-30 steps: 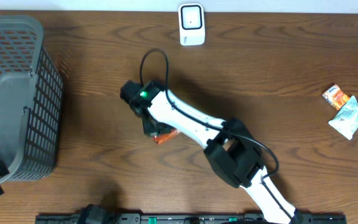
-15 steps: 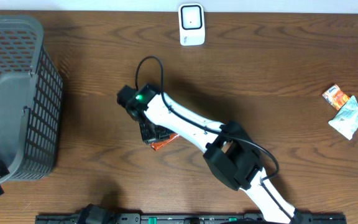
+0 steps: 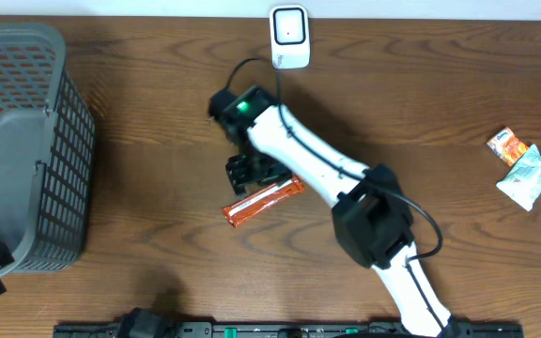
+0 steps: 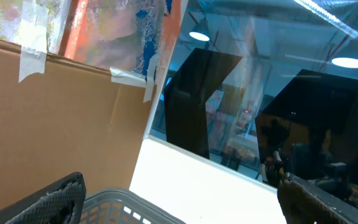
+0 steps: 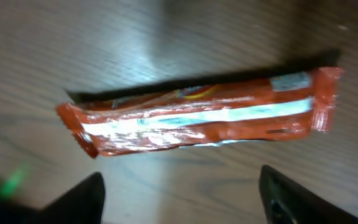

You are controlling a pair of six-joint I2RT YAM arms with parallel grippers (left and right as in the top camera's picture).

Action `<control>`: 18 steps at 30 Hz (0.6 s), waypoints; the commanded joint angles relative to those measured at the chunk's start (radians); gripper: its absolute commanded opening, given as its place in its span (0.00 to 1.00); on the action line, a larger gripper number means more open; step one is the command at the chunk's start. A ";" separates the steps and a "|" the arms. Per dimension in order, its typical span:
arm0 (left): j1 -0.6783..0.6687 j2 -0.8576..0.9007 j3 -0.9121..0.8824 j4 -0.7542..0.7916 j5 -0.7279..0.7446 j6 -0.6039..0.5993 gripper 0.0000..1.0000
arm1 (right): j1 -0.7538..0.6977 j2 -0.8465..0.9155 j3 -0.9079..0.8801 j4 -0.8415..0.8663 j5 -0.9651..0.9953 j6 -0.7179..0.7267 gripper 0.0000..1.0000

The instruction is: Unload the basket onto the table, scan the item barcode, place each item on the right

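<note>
The item, an orange wrapped bar point(image 3: 263, 200), lies flat on the wooden table with its silver-white seam side up; in the right wrist view the bar point(image 5: 197, 118) sits just beyond my fingertips. My right gripper point(image 3: 252, 174) hovers right above the bar's far side, open, with nothing between its fingers point(image 5: 73, 202). The white barcode scanner point(image 3: 289, 38) stands at the table's far edge, apart from the bar. My left gripper point(image 4: 179, 208) is open at the near left, over the basket's rim point(image 4: 135, 208), pointing up and away from the table.
A large grey mesh basket point(image 3: 26, 141) fills the left side of the table. Small snack packets point(image 3: 519, 167) lie at the right edge. The right arm point(image 3: 327, 178) stretches diagonally across the middle from the near edge.
My right gripper has opened and let go of the orange bar, which now lies on the table. The gripper has pulled back toward the scanner. The left arm has not moved.
</note>
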 commanded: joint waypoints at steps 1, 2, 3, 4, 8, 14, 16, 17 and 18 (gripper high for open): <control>0.002 -0.007 -0.003 0.002 -0.009 -0.008 0.98 | -0.071 -0.023 0.010 0.002 -0.132 0.004 0.77; 0.002 -0.007 -0.003 0.002 -0.009 -0.008 0.98 | -0.088 -0.023 0.010 0.002 -0.178 -0.040 0.74; 0.002 -0.007 -0.003 0.002 -0.009 -0.008 0.98 | -0.104 -0.023 0.010 0.002 -0.234 -0.159 0.75; 0.002 -0.007 -0.003 0.002 -0.009 -0.008 0.98 | -0.113 -0.023 0.010 -0.005 -0.264 -0.309 0.80; 0.002 -0.007 -0.003 0.002 -0.009 -0.008 0.98 | -0.129 -0.023 0.010 -0.098 -0.152 -0.893 0.99; 0.002 -0.007 -0.003 0.002 -0.009 -0.008 0.98 | -0.131 -0.018 0.004 -0.043 -0.075 -1.022 0.99; 0.002 -0.007 -0.003 0.002 -0.009 -0.008 0.98 | -0.124 -0.012 -0.010 -0.013 -0.079 -1.137 0.99; 0.002 -0.007 -0.003 0.002 -0.009 -0.008 0.98 | -0.121 -0.010 -0.019 -0.002 -0.079 -1.181 0.99; 0.002 -0.007 -0.003 0.002 -0.009 -0.008 0.98 | -0.118 -0.008 -0.032 0.007 -0.079 -1.218 0.99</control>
